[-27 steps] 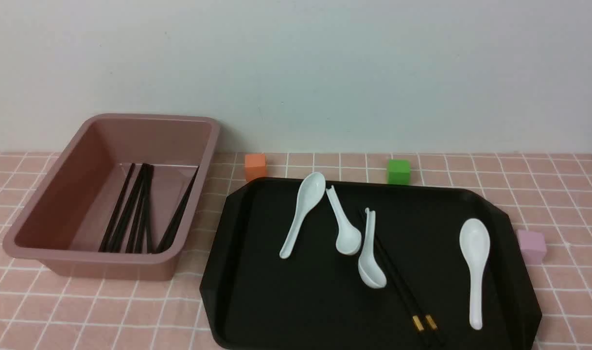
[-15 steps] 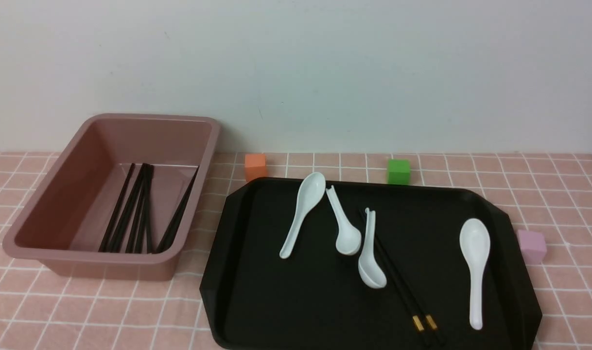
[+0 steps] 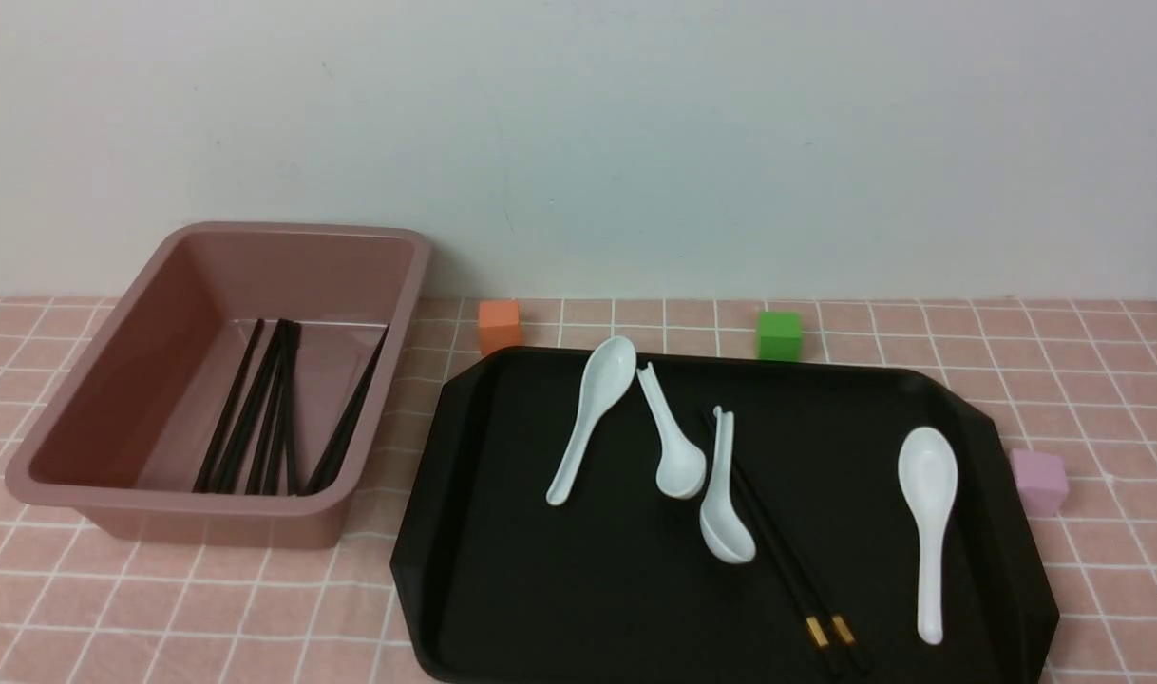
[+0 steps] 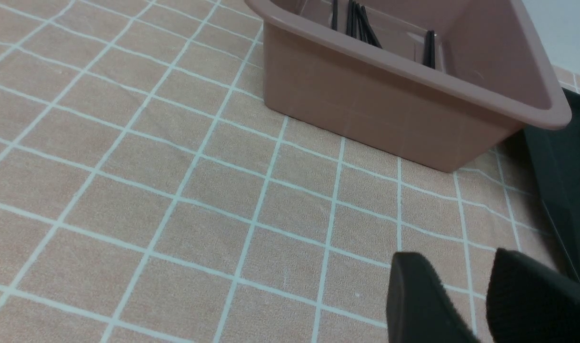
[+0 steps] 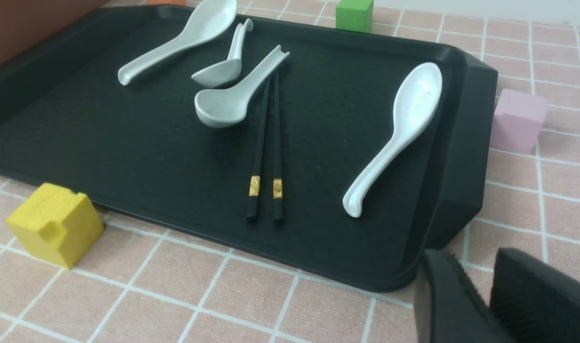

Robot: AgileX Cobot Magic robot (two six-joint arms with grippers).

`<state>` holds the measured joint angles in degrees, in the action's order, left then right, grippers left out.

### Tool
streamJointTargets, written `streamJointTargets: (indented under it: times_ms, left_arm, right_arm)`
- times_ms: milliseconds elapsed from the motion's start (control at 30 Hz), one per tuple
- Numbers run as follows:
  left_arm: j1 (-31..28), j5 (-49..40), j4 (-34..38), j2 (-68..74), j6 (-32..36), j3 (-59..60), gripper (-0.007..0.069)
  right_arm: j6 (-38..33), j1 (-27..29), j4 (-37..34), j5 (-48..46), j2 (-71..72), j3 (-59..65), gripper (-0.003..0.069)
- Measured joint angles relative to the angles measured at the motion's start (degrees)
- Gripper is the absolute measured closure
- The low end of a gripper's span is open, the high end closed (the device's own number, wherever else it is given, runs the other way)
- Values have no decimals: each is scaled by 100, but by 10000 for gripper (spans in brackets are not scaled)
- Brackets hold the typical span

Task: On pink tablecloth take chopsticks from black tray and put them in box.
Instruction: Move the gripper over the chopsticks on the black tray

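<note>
Heads up, a lot is cut off here: the arms only show in their own wrist cameras, and all you get of each is two black finger tips chopped by the frame edge. The left gripper (image 4: 456, 259) hangs low over the pink tablecloth (image 3: 1091, 370), on the near side of the box (image 3: 94, 380). Its fingers sit a narrow gap apart with nothing between them. The right gripper (image 5: 471, 257) hangs over the cloth just off the near right corner of the black tray (image 3: 559, 589), with the same thin gap and nothing held. The chopsticks (image 3: 778, 560) lie side by side on the tray, right of middle, with their gold bands at the near end. Their far tips run up against the handle of a white spoon (image 3: 726, 503), and I can't tell if they slip under it. The front camera clips the tray's near edge. The box sits left of the tray with plain black sticks (image 3: 275, 408) in it, bunched too tightly to count. A yellow cube (image 5: 56, 228) by the tray's near edge only shows in the right wrist camera. A pink cube (image 3: 1039, 480) is just beside the tray's right rim.
</note>
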<state>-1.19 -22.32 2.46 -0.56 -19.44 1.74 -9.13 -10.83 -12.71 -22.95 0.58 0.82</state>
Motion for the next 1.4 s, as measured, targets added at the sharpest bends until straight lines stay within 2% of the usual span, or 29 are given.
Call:
streamJointTargets:
  times_ms: [167,333,500,600,667,733,767,833,867,900,933,1000,1033,1100,1167,1267,1400]
  left_arm:
    - [0,0,0,0,0,0,386]
    - [0,0,0,0,0,0,386]
    - [0,0,0,0,0,0,386]
    - [0,0,0,0,0,0,386]
    - [0,0,0,0,0,0,386]
    - [0,0,0,0,0,0,386]
    - [0,0,0,0,0,0,386]
    - [0,0,0,0,0,0,386]
    - [0,0,0,0,0,0,386]
    - [0,0,0,0,0,0,386]
    - [0,0,0,0,0,0,386]
    - [0,0,0,0,0,0,386]
    - [0,0,0,0,0,0,386]
    - [0,0,0,0,0,0,386]
    - [0,0,0,0,0,0,386]
    - [0,0,0,0,0,0,386]
    - [0,0,0,0,0,0,386]
  right_arm:
    - [46,0,-142,65,0,0,472]
    - [657,0,-2146,611,0,64,463]
    - [709,0,-3684,1308,0,64,459]
    - [643,0,-4242,1333,0,35,461]
    - [495,0,-4300,861,-64,-199,477]
    - [240,0,-4205,224,-421,-666,516]
    - [212,0,-4181,224,-475,-666,521]
    - [-95,0,-3523,-978,-1519,-1640,601]
    - [-132,0,-3251,-1243,-1887,-1851,624]
    - [-159,0,-3040,-1589,-2273,-2131,641]
    - [-183,0,-2534,-2082,-2864,-2526,661]
    - [-165,0,-1901,-2735,-3734,-3108,663]
    - [-157,0,-1833,-2735,-3827,-3108,662]
    - [9,0,-1058,-3229,-5043,-3747,659]
    - [208,-19,-692,-3302,-5732,-4067,659]
    - [386,-173,-494,-3252,-6456,-4379,659]
    - [845,-979,-94,-2879,-7621,-4981,657]
